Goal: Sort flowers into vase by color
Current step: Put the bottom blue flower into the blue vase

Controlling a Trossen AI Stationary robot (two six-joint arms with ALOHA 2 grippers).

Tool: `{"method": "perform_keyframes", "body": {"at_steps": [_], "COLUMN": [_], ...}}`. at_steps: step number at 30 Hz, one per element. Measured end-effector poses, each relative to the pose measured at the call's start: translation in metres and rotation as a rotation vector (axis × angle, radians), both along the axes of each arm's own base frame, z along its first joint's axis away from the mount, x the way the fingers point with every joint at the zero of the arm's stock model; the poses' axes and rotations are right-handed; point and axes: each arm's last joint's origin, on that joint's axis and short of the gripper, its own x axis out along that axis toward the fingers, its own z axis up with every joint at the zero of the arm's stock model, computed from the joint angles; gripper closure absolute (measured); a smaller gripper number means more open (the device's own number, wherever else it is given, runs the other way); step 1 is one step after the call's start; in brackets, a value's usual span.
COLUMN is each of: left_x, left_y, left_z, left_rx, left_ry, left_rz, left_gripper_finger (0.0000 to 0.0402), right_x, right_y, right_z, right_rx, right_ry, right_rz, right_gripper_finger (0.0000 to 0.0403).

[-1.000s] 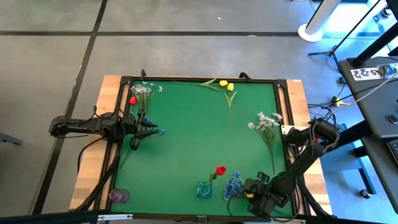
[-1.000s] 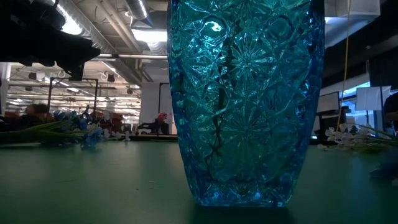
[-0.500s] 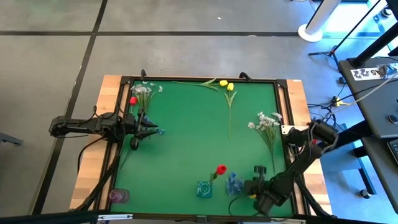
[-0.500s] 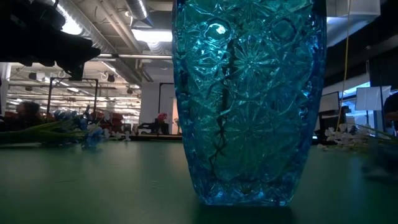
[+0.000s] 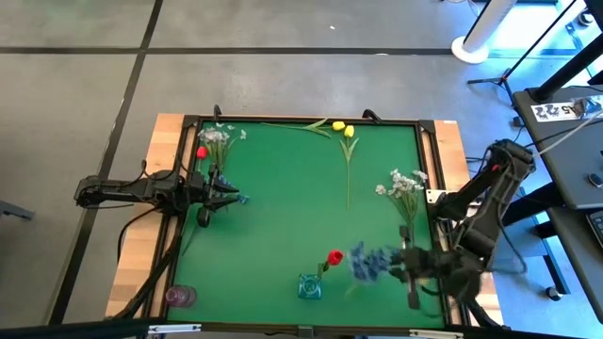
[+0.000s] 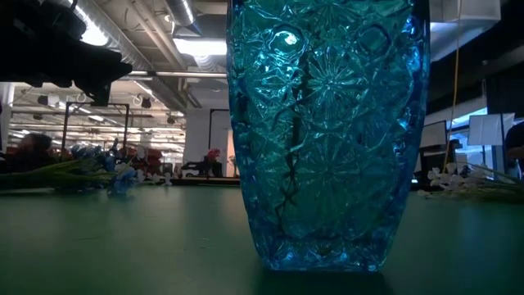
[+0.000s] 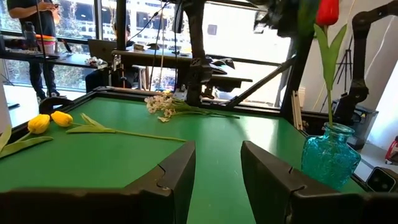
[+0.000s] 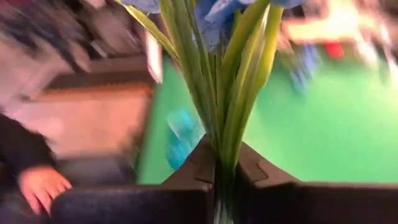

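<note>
The right gripper hangs over the near right part of the green table, its fingers pinched tight on the green stalks of the blue bunch, which juts out to the left of it, lifted off the mat; in the right wrist view the stalks stand squeezed between the 2 dark pads with blue petals at the top. Just left of the bunch, near the near edge, stands the blue cut-glass vase with 1 red tulip already in it, its head leaning to the right above the rim. The low view is filled by that vase, with a thin stalk showing through the glass. The left gripper rests at the left side of the table, pointing right, its fingers a moderate gap apart with nothing between them. Beside it at the far left corner lie a white spray and the other red tulip, and a small blue bit lies just at its tips. Along the far edge, near the middle, lie the 2 yellow tulips, 1 stalk running toward the near side. Another white spray lies at the right side, far of the right gripper. A pink-lidded jar sits on the green mat at the near left corner
</note>
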Motion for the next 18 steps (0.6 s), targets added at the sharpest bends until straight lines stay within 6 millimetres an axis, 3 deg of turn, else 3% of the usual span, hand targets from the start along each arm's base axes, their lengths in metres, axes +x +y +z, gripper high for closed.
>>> {"method": "perform_keyframes", "body": {"at_steps": [4, 9, 14, 18], "left_x": [0.0, 0.0, 0.0, 0.0], "left_y": [0.0, 0.0, 0.0, 0.0], "left_z": [0.0, 0.0, 0.0, 0.0], "left_rx": [0.0, 0.0, 0.0, 0.0], "left_ry": [0.0, 0.0, 0.0, 0.0], "left_rz": [0.0, 0.0, 0.0, 0.0], "left_gripper_finger": [0.0276, 0.0276, 0.0276, 0.0276], "right_x": [0.015, 0.043, 0.083, 0.115], "right_y": [0.022, 0.033, 0.024, 0.02], "right_z": [0.018, 0.026, 0.014, -0.007], "right_rx": [-0.107, -0.094, -0.016, 0.04], "right_ry": [-0.237, -0.48, -0.565, -0.615], "right_rz": [0.212, 0.282, 0.203, 0.293], "right_gripper_finger": [0.0393, 0.0391, 0.0382, 0.0395]}}
